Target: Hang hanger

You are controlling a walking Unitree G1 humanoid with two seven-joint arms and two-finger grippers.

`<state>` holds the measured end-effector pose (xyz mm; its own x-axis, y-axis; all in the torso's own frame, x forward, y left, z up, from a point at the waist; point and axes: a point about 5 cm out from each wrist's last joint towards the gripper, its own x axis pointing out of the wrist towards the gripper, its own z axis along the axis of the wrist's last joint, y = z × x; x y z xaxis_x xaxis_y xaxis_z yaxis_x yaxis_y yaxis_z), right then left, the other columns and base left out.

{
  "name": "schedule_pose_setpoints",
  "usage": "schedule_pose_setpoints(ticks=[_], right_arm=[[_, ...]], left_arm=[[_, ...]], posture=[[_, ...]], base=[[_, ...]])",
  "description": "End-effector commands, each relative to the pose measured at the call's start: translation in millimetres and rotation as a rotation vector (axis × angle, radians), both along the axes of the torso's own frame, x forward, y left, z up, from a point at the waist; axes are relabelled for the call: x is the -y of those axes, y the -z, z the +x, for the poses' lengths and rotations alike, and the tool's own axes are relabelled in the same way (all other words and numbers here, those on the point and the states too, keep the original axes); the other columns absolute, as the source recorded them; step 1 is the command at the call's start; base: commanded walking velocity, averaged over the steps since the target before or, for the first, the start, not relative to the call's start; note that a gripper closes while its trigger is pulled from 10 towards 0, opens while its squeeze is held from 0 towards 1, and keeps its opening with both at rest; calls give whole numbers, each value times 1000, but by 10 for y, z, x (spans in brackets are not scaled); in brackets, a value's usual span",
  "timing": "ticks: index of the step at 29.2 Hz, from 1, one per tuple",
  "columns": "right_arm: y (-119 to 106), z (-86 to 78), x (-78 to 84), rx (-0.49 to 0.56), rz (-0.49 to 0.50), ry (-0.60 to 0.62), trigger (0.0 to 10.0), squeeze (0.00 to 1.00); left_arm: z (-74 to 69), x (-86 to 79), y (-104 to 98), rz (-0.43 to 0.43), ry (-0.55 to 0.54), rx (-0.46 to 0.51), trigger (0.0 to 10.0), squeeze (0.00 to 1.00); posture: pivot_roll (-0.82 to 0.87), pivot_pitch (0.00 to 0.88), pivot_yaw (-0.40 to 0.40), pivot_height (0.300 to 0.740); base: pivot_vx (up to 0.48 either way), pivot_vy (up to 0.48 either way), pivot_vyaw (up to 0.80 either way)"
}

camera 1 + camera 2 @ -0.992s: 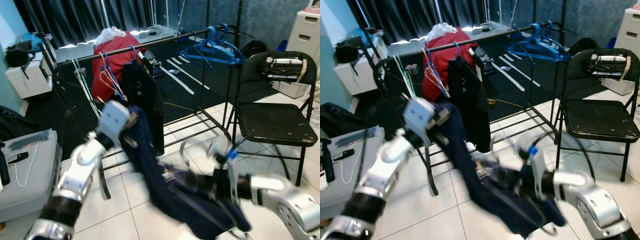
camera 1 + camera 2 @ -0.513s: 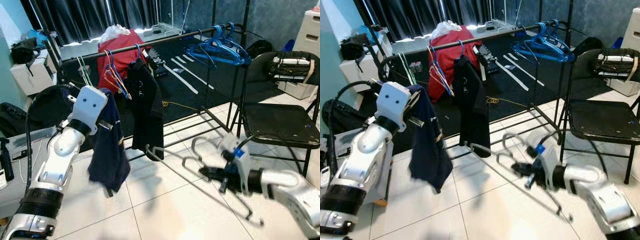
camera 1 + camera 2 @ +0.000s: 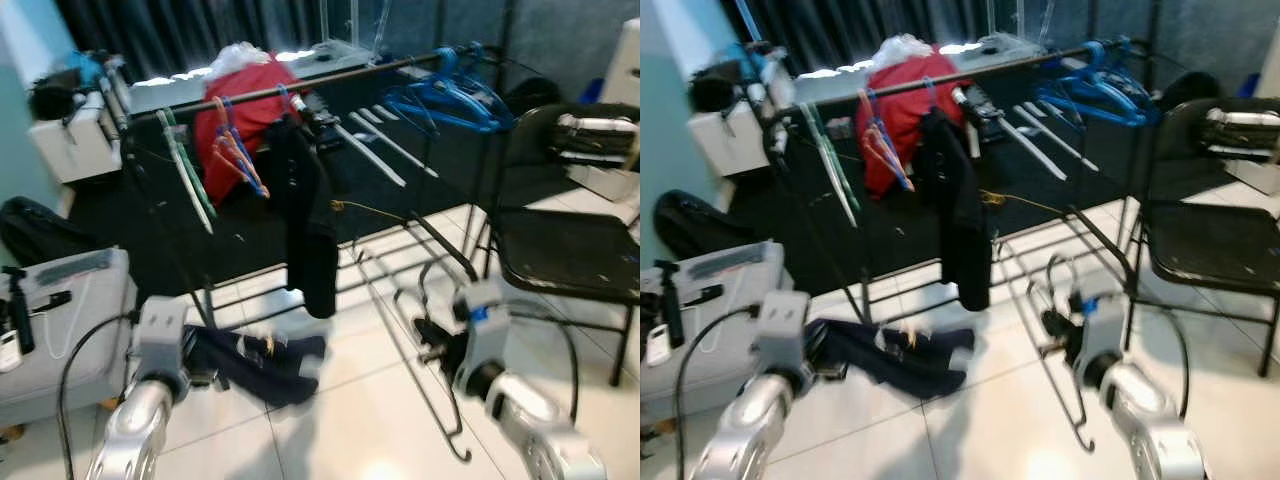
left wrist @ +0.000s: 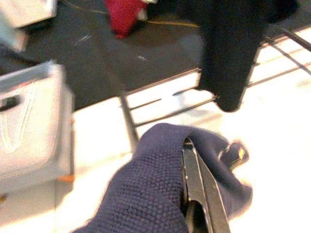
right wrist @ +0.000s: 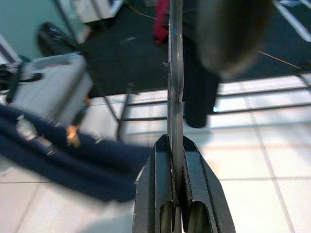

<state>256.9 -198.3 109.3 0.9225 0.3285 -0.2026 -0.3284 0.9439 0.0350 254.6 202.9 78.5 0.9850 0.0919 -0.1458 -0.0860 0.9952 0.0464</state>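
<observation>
Barely begun: my right gripper (image 5: 176,160) pinches the wire hanger (image 3: 405,340) low at four o'clock, my left gripper (image 4: 197,194) grips the navy garment (image 3: 255,360) above the floor; the rail (image 3: 300,85) at twelve waits.

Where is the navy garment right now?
In the left eye view the navy garment swings above the tiled floor, low on the robot's left, one end in the left gripper, just below the black garment hanging from the rack.
</observation>
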Motion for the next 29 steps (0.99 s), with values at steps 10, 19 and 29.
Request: schedule_pose_setpoints(ticks=[10,19,29], right_arm=[[-153,161,62,156,-9,85,10000,0],[-71,229,85,140,-95,83,10000,0],[-61,341,48,154,-124,41,10000,0]], left_arm=[[197,109,-227,51,26,127,10000,0],[215,31,-259,-118,45,121,10000,0],[277,-32,-339,-42,-16,147,10000,0]], posture=[[-30,5,76,740],[-127,0,-34,740],[-49,0,-35,740]], base=[[0,0,723],[0,0,725],[0,0,723]])
